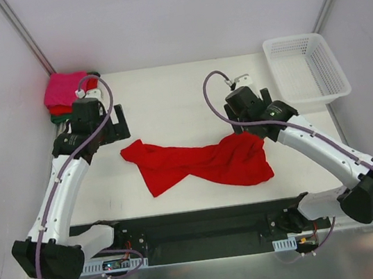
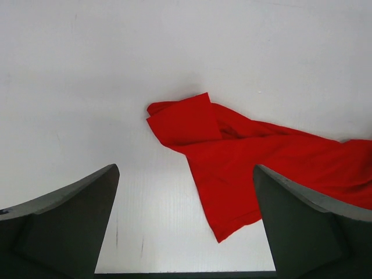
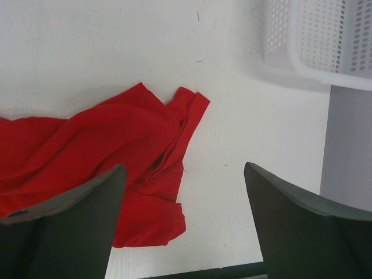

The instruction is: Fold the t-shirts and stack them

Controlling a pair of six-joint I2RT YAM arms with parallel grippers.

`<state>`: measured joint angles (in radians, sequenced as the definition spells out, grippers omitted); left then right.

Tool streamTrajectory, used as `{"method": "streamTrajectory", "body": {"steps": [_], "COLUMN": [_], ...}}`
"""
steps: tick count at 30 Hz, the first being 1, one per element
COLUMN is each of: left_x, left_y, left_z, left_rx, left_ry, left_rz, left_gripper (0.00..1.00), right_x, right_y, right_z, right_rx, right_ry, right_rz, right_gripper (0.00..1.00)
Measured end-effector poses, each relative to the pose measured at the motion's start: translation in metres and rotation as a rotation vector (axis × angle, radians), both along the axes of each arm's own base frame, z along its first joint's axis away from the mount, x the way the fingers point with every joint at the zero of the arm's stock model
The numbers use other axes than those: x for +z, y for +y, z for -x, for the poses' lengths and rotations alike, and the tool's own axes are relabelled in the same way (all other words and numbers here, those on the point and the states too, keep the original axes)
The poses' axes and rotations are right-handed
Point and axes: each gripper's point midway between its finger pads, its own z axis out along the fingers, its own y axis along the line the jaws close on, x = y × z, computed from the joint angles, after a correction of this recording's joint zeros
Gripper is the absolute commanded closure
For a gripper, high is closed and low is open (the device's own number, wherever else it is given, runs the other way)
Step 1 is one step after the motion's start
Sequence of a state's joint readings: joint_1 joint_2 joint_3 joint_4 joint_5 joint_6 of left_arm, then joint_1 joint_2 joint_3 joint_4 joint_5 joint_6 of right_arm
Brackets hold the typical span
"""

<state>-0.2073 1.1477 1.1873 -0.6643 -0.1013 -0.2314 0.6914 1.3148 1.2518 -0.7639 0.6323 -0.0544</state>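
1. Table: white, sitting between pale walls.
2. Red shirt: lying crumpled mid-table, between the arms.
3. Folded stack: sitting far-left, pink on top.
4. Basket: sitting far-right.
5. Left gripper, right gripper: gaping wide, gripping nothing.

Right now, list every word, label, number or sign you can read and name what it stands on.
None readable.
The red t-shirt, the folded stack, the white basket and the table show no print.
Any marking on the boards at the arm bases is too small to read.
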Motion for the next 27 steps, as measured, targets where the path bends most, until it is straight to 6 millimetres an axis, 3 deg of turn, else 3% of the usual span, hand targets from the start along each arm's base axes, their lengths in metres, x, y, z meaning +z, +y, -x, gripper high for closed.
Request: {"method": "streamTrajectory", "body": {"steps": [3, 6, 13, 17, 22, 27], "left_x": [0.004, -0.008, -0.049, -0.045, -0.038, -0.041], "left_y": [-0.008, -0.019, -0.035, -0.04, -0.044, -0.046], "left_z": [0.011, 0.025, 0.054, 0.056, 0.054, 0.055], "left_rx": [-0.034, -0.075, -0.115, -0.127, -0.139, -0.14], "left_ry": [-0.032, -0.026, 0.058, 0.038, 0.012, 0.019], "left_rz": [0.053, 0.116, 0.219, 0.253, 0.273, 0.286], "left_gripper": [0.05, 0.05, 0.05, 0.05, 0.06, 0.06], "right_x": [0.012, 0.013, -0.029, -0.048, -0.055, -0.067], "right_y": [-0.005, -0.008, -0.028, -0.05, -0.069, -0.076], "right_z": [0.003, 0.006, 0.009, 0.001, -0.014, -0.027], "right_rx": [-0.011, -0.024, -0.118, -0.223, -0.321, -0.398], "right_ry": [-0.038, -0.052, 0.038, 0.09, 0.107, 0.133], "right_rz": [-0.023, -0.036, -0.054, -0.16, -0.312, -0.474], "right_gripper": [0.14, 0.13, 0.13, 0.14, 0.19, 0.36]}}
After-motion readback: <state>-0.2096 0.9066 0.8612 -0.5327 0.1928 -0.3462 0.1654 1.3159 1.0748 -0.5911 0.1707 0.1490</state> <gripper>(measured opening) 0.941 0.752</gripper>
